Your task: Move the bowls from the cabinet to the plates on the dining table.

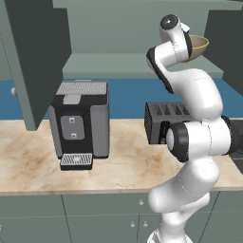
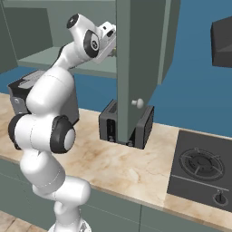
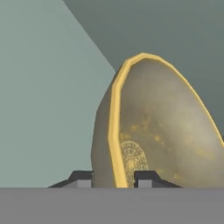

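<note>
Currently the arm reaches up into the open cabinet [image 1: 142, 64], and the gripper [image 3: 114, 177] has its fingers [image 3: 81, 178] set narrow on the rim of the olive bowl [image 3: 162, 131]. In the hand view one finger sits on the outer wall and the other on the inner face, with the yellow rim edge passing between them. A rim pinch suits this item, since the body is too wide for the fingers to span.

In the left base view the olive bowl shows just right of the wrist, at the level of the pale cabinet shelf [image 1: 109, 64]. Whether its base touches the shelf or stands clear of it cannot be determined from these views. In the right base view the wrist passes behind the edge of the open cabinet door [image 2: 140, 68], so the contact point is hidden there.

Both doors stand open to give the arm access. Below, the marble surface [image 1: 28, 161] carries a coffee machine [image 1: 80, 123] at left and a toaster [image 1: 163, 121] behind the arm's elbow. The hob [image 2: 199, 165] lies to the far right.

Judgement: the grasp step is complete or nearly so. The next move calls for a lift and a withdrawal that keeps clear of the right door edge. A thin rim pinch may let the bowl swing or slip during transport
</note>
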